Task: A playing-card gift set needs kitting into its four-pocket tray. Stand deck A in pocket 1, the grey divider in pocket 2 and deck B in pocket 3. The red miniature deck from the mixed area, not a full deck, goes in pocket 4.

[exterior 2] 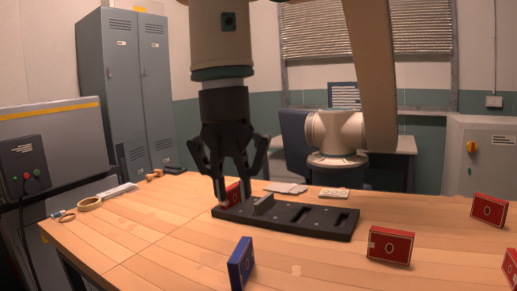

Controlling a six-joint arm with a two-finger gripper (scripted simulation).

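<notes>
The lower part of a red deck is sunk in the leftmost pocket of the black tray, and my fingers partly hide it. My gripper is open, its fingers on either side of that deck, and it holds nothing. A grey divider stands in the pocket beside it. The two right pockets are empty. A blue deck stands on the bench in front of the tray. A red deck stands to the tray's right. Another red deck stands further right.
The bench's front edge is out of view below the blue deck. A third red box is cut off at the right border. Tape roll, a rubber band and a white strip lie at the left end. Grey cloth and a small white plate lie behind the tray.
</notes>
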